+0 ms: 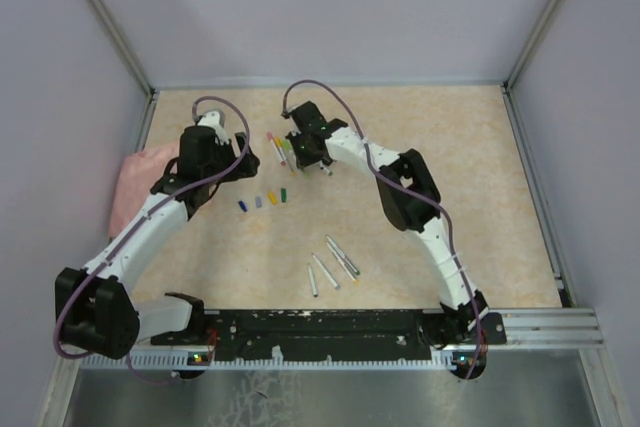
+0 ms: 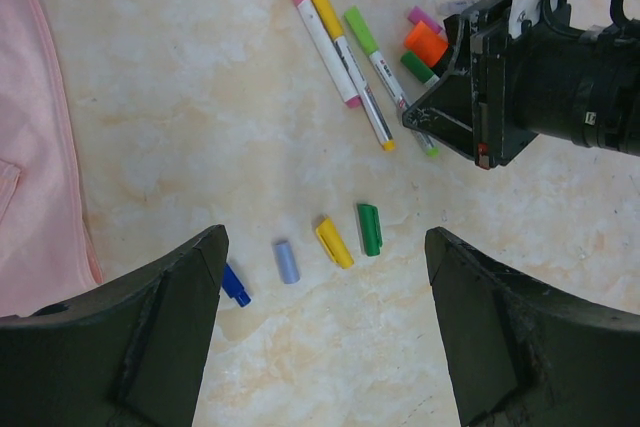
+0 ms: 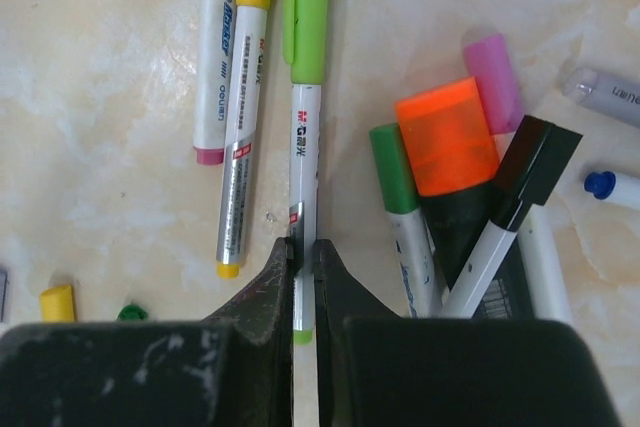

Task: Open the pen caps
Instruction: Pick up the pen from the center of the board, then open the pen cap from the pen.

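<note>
My right gripper (image 3: pixel 304 247) is shut on the white barrel of a pen (image 3: pixel 305 137) whose light-green cap (image 3: pixel 306 17) is still on; the pen lies on the table. Beside it on the left lie a yellow-capped pen (image 3: pixel 243 117) and a pink-ended pen (image 3: pixel 212 57). To its right is a pile: an orange-capped highlighter (image 3: pixel 447 137), a dark-green pen (image 3: pixel 398 197), a black-capped pen (image 3: pixel 525 172) and a purple cap (image 3: pixel 492 82). My left gripper (image 2: pixel 326 277) hangs open and holds nothing. Below it lie loose blue (image 2: pixel 235 287), lavender (image 2: pixel 287 261), yellow (image 2: pixel 333 242) and green (image 2: pixel 369 229) caps.
A pink cloth (image 1: pixel 135 187) lies at the table's left edge, next to my left arm. Four grey pen barrels (image 1: pixel 335 262) lie nearer the arm bases. Grey walls close off the table at the back and at both sides.
</note>
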Motion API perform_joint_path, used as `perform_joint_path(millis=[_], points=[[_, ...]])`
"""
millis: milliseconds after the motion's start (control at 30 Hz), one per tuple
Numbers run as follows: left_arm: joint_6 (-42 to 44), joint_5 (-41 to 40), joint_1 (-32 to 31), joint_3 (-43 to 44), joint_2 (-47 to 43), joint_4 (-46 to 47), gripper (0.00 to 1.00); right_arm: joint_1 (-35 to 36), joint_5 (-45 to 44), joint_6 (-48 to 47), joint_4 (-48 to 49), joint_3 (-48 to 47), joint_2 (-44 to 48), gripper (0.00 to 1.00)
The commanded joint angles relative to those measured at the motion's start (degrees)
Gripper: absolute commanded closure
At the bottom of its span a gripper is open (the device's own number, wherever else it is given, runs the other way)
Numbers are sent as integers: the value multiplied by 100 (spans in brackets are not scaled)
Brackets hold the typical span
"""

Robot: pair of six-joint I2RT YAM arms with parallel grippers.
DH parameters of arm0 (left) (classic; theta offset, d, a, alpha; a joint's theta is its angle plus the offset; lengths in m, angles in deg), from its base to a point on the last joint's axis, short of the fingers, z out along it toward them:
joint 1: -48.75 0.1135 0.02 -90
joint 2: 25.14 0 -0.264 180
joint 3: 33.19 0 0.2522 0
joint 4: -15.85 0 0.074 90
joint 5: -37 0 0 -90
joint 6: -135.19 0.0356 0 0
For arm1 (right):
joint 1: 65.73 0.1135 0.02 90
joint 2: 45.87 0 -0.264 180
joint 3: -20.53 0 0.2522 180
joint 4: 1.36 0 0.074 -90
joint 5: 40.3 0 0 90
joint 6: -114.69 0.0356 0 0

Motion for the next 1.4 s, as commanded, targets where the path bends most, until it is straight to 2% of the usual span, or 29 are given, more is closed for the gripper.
perform_joint_path(millis=[0, 233, 367, 533, 733, 800, 967, 1233, 1367], points=[[55, 143, 25, 274, 10, -1, 15, -29, 60, 189, 559, 287, 784, 100], [-14, 496, 34, 387, 59, 2, 15, -127, 469, 500, 1240, 1039, 1432, 100], [-223, 1114, 58, 430, 126, 195, 14, -247, 1060, 811, 2007, 1980, 2038, 100], [-881, 2579, 270, 335, 303, 984, 14, -484, 2232, 1626, 3595, 3629, 3086, 100], [-1742, 3369, 376, 259, 679, 1879, 14, -644, 2868, 2437, 5112, 5184, 3910, 100], [-2022, 3773, 377, 172, 873, 2431, 14, -690, 3007, 2648, 5488, 5531, 4097, 100], [-2956, 4457, 356, 127, 1520, 3462, 13, -748, 3188, 2928, 6015, 6005, 4374, 100], [-2698, 4227, 160, 597, 1943, 2906, 14, -745, 3352, 3147, 6367, 6176, 4547, 100], [-2704, 4241, 151, 610, 2047, 2921, 19, -741, 3453, 3257, 6499, 6183, 4519, 100]])
